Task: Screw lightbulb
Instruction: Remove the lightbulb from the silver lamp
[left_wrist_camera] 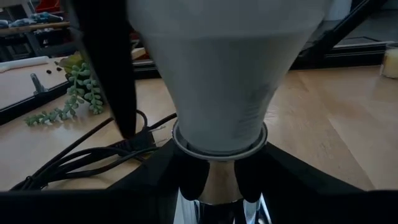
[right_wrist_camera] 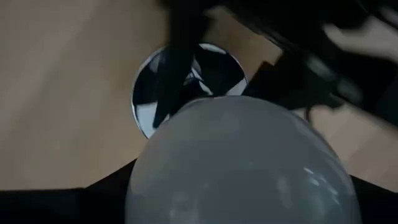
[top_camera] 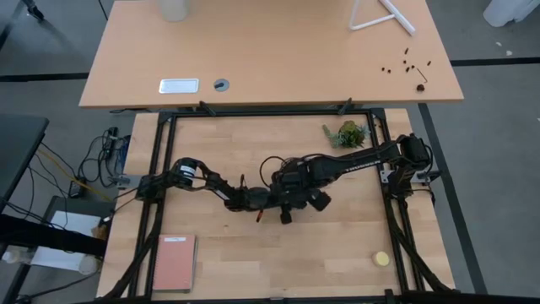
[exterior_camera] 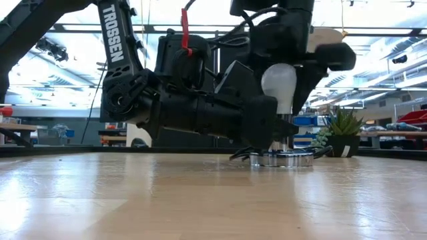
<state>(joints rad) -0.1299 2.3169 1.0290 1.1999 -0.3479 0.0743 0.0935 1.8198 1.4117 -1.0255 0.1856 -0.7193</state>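
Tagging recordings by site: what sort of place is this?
Probably a robotics lab or workshop hall: exposed ceiling beams, benches with gear behind, a black-framed wooden work table, a second desk beside it.

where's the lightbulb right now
The lightbulb stands upright, screw end down, in the round silvery disc near the table's middle, where both arms meet; the right tool is over it.

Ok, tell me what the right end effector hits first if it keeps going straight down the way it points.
The lightbulb sits right under the right end effector, upright on the round silvery disc. Whether its fingers already touch the bulb is unclear.
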